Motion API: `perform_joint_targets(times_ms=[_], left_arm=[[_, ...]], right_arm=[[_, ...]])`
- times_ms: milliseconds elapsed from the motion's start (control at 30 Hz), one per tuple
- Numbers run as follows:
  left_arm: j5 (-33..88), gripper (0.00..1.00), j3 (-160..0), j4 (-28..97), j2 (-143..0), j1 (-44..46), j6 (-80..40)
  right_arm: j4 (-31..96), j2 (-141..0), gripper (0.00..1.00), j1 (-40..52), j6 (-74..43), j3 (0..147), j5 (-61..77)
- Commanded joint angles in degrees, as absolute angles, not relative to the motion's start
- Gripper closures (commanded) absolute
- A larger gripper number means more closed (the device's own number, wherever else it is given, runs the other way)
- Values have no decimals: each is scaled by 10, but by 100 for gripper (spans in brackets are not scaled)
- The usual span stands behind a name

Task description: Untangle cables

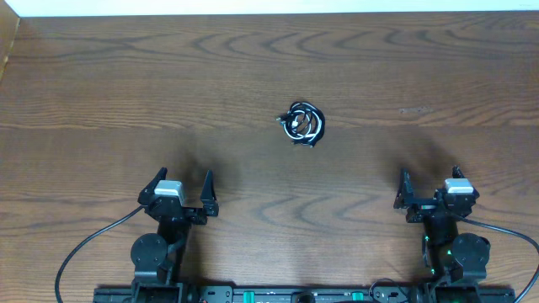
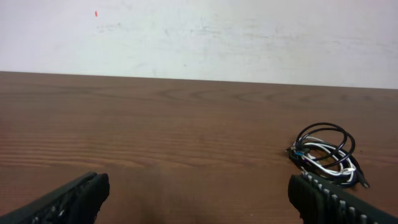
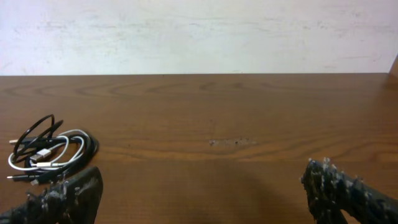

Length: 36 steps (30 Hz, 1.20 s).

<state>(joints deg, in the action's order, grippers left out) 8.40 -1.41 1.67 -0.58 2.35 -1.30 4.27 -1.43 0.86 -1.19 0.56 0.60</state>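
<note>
The cables (image 1: 303,123) lie coiled in one small black-and-white bundle near the middle of the brown table. The same bundle of cables (image 2: 326,152) shows at the right of the left wrist view, and the cables (image 3: 50,152) show at the left of the right wrist view. My left gripper (image 1: 182,184) rests low and to the left of the bundle, open and empty. My right gripper (image 1: 429,183) sits low and to the right, also open with nothing between its fingers. Neither gripper touches the cables.
The wooden table (image 1: 126,76) spreads bare on all sides of the bundle. A white wall (image 2: 199,37) runs behind its far edge. Thin black arm cables (image 1: 88,244) trail from both grippers out toward the front edge.
</note>
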Motion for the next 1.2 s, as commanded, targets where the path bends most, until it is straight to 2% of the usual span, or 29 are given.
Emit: perform_joint_targets(times_ms=[0, 567, 667, 800, 1067, 1167], left_arm=[[81, 2, -2, 34, -2, 20, -12], [80, 2, -2, 34, -2, 20, -11], [25, 2, -2, 32, -2, 20, 50], [10, 2, -2, 40, -3, 20, 53], [88, 2, -3, 32, -3, 21, -154], [140, 2, -3, 6, -3, 20, -181]], right_arm=[[43, -11, 1, 7, -6, 3, 4], [43, -11, 1, 7, -6, 3, 4], [43, -11, 1, 7, -6, 3, 4], [43, -11, 1, 7, -6, 3, 4], [43, -11, 1, 7, -6, 3, 4], [43, -11, 1, 7, -6, 3, 4]])
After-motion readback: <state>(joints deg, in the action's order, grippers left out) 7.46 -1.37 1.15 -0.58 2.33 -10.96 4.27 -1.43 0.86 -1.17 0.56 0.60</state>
